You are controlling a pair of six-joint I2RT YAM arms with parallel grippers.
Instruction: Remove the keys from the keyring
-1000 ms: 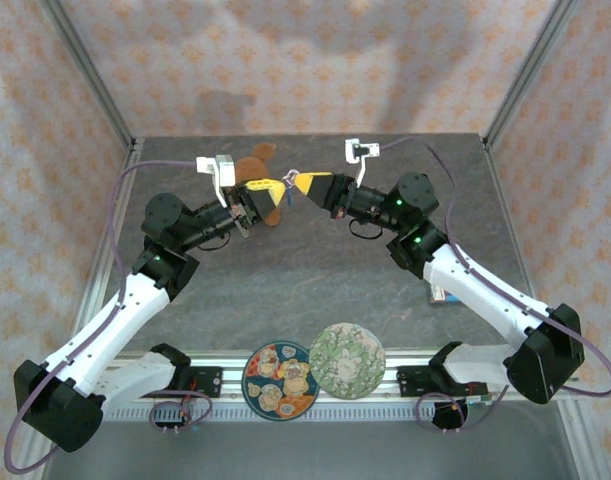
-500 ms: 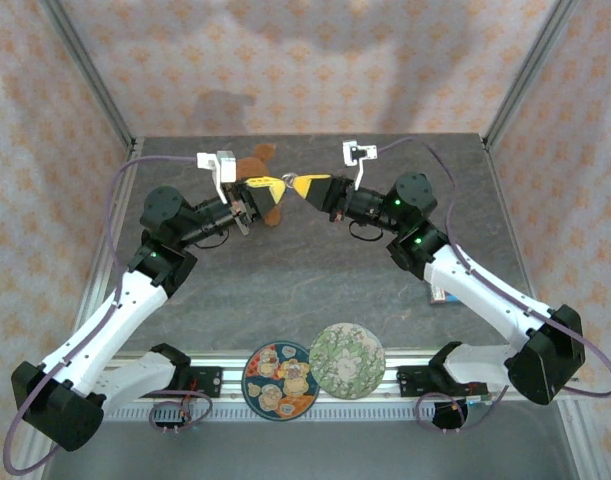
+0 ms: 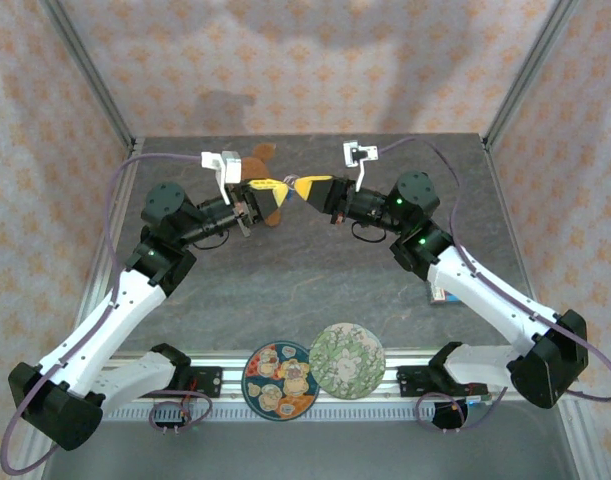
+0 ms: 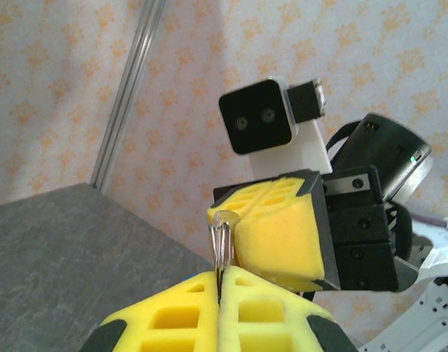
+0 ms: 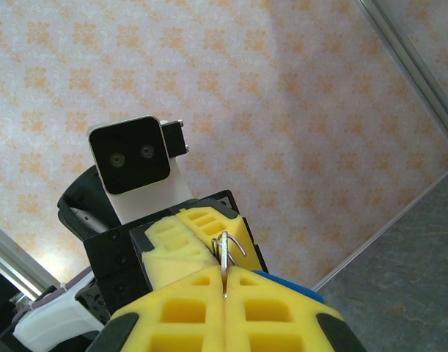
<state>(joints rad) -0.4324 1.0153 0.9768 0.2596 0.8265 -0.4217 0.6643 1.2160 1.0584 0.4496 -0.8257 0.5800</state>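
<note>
Grey table, both jaws clenched on keyring, mostly hidden between yellow pads

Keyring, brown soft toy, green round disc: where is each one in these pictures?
keyring (image 4: 221, 246): left wrist view, on the middle of the wire loop.
brown soft toy (image 3: 253, 166): top view, on its brown body.
green round disc (image 3: 347, 360): top view, on its middle.
</note>
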